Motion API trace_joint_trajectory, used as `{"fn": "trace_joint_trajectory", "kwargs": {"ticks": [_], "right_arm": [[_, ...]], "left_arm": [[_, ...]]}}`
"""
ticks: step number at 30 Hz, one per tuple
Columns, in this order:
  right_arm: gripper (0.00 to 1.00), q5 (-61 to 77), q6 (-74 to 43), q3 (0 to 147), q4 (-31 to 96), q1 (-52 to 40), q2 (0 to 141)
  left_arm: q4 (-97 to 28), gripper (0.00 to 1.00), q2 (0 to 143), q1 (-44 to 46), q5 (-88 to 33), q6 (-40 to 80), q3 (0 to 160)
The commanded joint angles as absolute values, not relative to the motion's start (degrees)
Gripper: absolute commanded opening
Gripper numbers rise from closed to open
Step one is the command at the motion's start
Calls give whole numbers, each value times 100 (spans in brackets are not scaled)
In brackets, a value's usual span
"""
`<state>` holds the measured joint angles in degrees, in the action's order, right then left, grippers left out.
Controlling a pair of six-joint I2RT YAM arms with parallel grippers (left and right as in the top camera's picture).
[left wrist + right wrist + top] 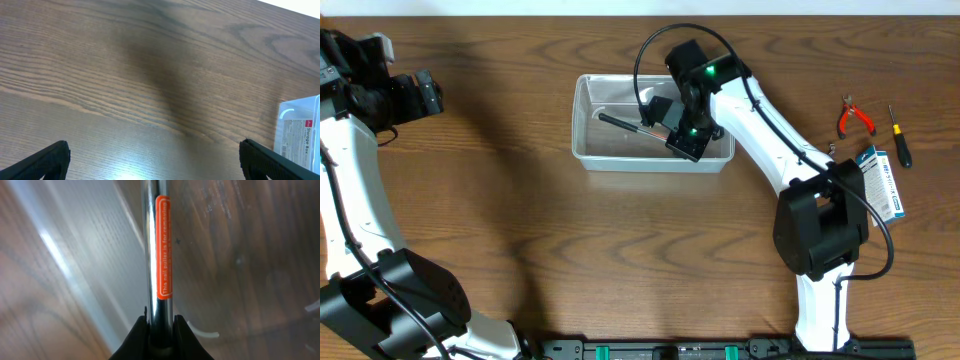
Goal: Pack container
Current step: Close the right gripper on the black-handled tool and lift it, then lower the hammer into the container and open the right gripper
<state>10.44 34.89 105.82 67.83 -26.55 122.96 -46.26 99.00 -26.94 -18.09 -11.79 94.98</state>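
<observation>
The clear plastic container point(588, 148) sits at the middle of the table in the overhead view. My right gripper point(665, 128) is inside it, shut on a dark metal nail puller point(618, 122) that lies across the bin toward its left. In the right wrist view the chrome shaft with an orange label point(164, 255) runs up from my shut fingers point(161, 330), over the container's floor and wall point(90, 265). My left gripper point(152, 160) is open and empty over bare wood at the far left point(415, 95); the container's corner point(300, 130) shows at its right.
Red-handled pliers point(853, 118), a screwdriver with a black handle point(899, 140) and a small blue-and-white box point(883, 182) lie at the right of the table. The right arm's base point(757, 349) stands below them. A thin white curve shows on the bin.
</observation>
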Motion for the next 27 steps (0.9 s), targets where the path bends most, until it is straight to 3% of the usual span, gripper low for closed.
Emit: {"fn": "trace_joint_trajectory", "kwargs": {"ticks": [1, 9, 10, 13, 15, 21, 27], "right_arm": [[1, 1068, 3304, 10379, 6654, -2569, 12293], [2, 1050, 3229, 10189, 6348, -2464, 12293], [5, 1050, 3218, 10189, 6333, -2449, 12293], [33, 1050, 3205, 10189, 6252, -2392, 12293], [42, 1050, 3173, 10189, 6191, -2355, 12293], [60, 1050, 3170, 10189, 6121, -2309, 12293], [70, 967, 2873, 10254, 5695, -2311, 12291]], "left_arm": [[-4641, 98, 9902, -2692, -1883, -1146, 9579], [-4641, 98, 9902, -2692, -1881, -1146, 9581], [-4641, 98, 9902, -2692, -1883, -1146, 9579], [-4641, 98, 9902, -2692, -1883, -1146, 9579], [-4641, 98, 9902, -2692, -1883, -1146, 9579], [-4641, 98, 9902, -2692, -1883, -1146, 9579], [-4641, 98, 9902, -2692, -1883, -1146, 9579]]}}
